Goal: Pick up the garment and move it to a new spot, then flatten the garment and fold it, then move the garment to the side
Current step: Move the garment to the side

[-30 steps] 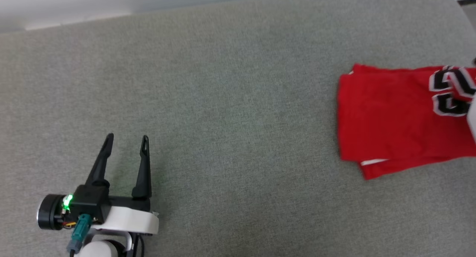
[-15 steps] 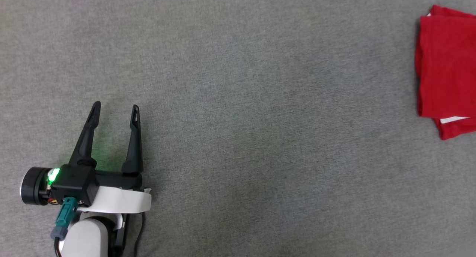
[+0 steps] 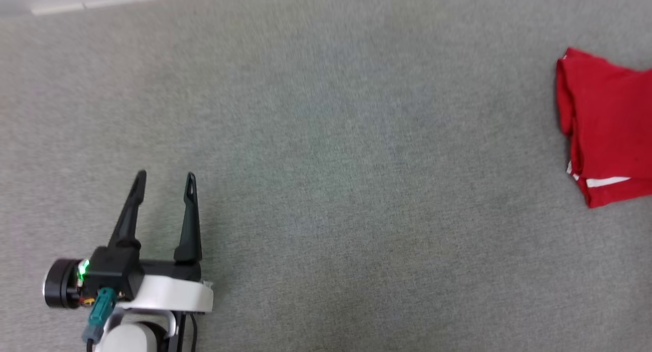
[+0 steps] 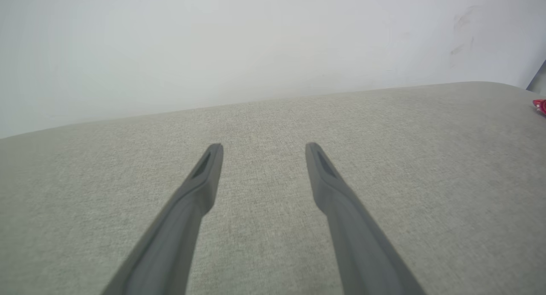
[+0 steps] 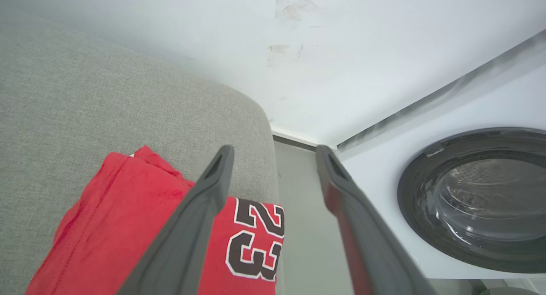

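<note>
Red jersey knit: the garment [image 3: 606, 123] lies folded in flat, soft layers at the far right end of the grey woven cushion [image 3: 326, 163], near its rounded corner. Black numerals edged in white face up. Right gripper [image 5: 275, 152] hovers over it, fingers apart, gripping nothing. Left gripper [image 3: 165, 178] sits well apart, fingers spread above bare weave. Glossy round washer door [image 5: 477, 201] is off the cushion's end.

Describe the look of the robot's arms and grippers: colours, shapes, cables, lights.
The left gripper has two long, tapering dark fingers on a black block with a green light, a teal connector, a black cable and a white forearm. The right gripper shows the same dark grey fingers, each slotted near its tip.
</note>
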Robot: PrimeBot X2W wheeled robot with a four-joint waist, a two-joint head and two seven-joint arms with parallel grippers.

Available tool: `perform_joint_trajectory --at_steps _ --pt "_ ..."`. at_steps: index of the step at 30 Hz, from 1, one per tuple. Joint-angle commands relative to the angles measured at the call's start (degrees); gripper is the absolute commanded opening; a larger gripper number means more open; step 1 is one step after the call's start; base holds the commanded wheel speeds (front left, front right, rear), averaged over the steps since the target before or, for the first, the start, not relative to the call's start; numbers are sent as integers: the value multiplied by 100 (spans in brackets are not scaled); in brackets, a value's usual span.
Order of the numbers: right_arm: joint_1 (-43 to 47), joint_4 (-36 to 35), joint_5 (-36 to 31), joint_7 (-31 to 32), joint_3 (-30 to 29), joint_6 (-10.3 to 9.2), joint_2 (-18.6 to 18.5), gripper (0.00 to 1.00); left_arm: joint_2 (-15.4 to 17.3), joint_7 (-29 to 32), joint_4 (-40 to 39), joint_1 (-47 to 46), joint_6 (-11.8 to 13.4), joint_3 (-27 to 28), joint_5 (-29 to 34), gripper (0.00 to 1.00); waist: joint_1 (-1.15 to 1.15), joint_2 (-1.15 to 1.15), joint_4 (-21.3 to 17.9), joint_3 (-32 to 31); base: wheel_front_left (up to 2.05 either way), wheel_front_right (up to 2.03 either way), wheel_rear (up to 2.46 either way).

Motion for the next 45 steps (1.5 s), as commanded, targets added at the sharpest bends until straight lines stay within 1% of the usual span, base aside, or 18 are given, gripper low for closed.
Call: perform_joint_trajectory --at_steps 1,6,9,10,12,17,21,24,28,31,33,38,39,45 --pt "123 -53 -175 -323 -104 -6 141 100 -38 -13 31 121 36 9 -23 100 0 0 89 -374 0 0 0" --pt "358 -325 -729 -1659 -619 -5 781 100 -73 -13 87 376 91 18 -60 100 0 0 235 -768 0 0 0" --pt "602 -570 -954 -2558 -987 -5 1306 100 -103 -13 129 484 127 12 -107 100 0 0 355 -958 0 0 0" --pt "720 -638 -1036 -2760 -1077 -5 1450 100 -109 -13 150 511 130 9 -125 100 0 0 406 -1030 0 0 0" --pt "930 -829 -1107 -2971 -1162 -5 1759 100 -122 -13 186 558 153 19 -151 100 0 0 478 -1150 0 0 0" --pt "1569 -1511 -1173 -3077 -1314 -5 2460 100 -141 -13 241 678 180 -32 -170 100 0 0 699 -1429 0 0 0" --pt "2235 -1992 -1089 -3078 -1421 -5 2906 100 -149 -13 298 758 182 -98 -137 100 0 0 894 -1623 0 0 0" --pt "2674 -2239 -1100 -3080 -1536 -5 3179 100 -153 -13 329 782 168 -138 -130 100 0 0 1021 -1741 0 0 0" --pt "3258 -2314 -1099 -3081 -1621 -5 3469 100 -155 -13 401 840 122 -193 -110 100 0 0 1126 -1883 0 0 0" --pt "3652 -2374 -1066 -3081 -1673 -5 3637 100 -157 -13 429 880 134 -215 -87 100 0 0 1156 -1980 0 0 0" --pt "3896 -2403 -1104 -3081 -1609 -4 3702 100 -158 -13 429 942 169 -203 -91 100 0 0 1139 -2037 0 0 0" --pt "4454 -2429 -957 -3082 -1634 -5 3834 100 -159 -13 462 1086 200 -219 -96 100 0 0 1116 -2178 0 0 0" --pt "4763 -2461 -852 -3082 -1600 -5 3873 100 -160 -13 478 1156 208 -208 -128 100 0 0 1099 -2234 0 0 0" --pt "5140 -2595 -722 -3082 -1529 -5 3900 100 -160 -13 494 1270 238 -223 -236 100 0 0 1074 -2333 0 0 0"
